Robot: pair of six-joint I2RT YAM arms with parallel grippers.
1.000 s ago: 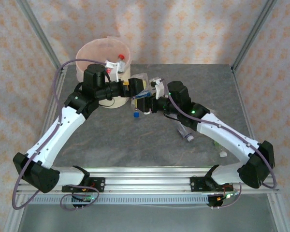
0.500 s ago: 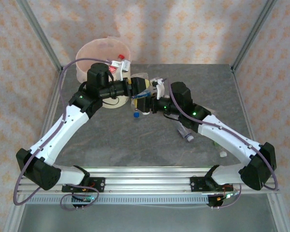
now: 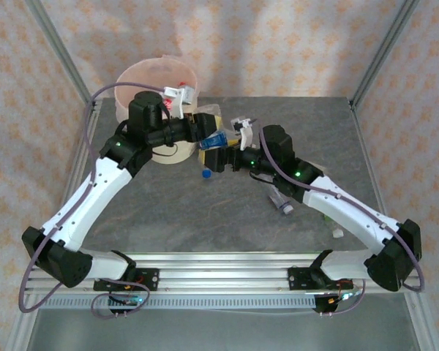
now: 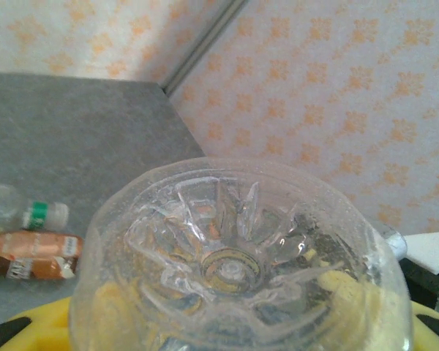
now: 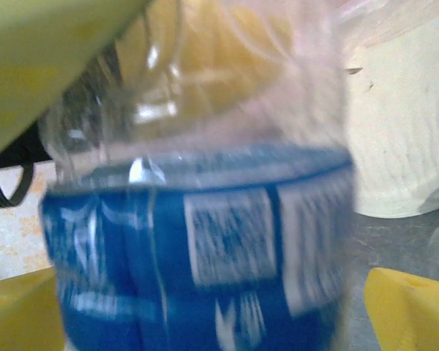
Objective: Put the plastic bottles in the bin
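Top external | left gripper (image 3: 207, 133) clenched on blue-label bottle (image 3: 214, 140) | right gripper (image 5: 212, 311) released | risk: one-ended hold lets bottle tilt and drop short of bin (image 3: 135, 73) behind left gripper

— Bright all over?
— Bright and even, lit softly from above, with faint short shadows on the table (image 3: 205, 219).
— Glare anywhere?
— Small highlights on the clear base of the bottle (image 4: 234, 263) at the left wrist, fairly sharp there.
— And at the right wrist?
— Badly blurred up close, with a smeared blue label (image 5: 205, 256) and a soft, washed-out bin (image 5: 395, 131) behind.
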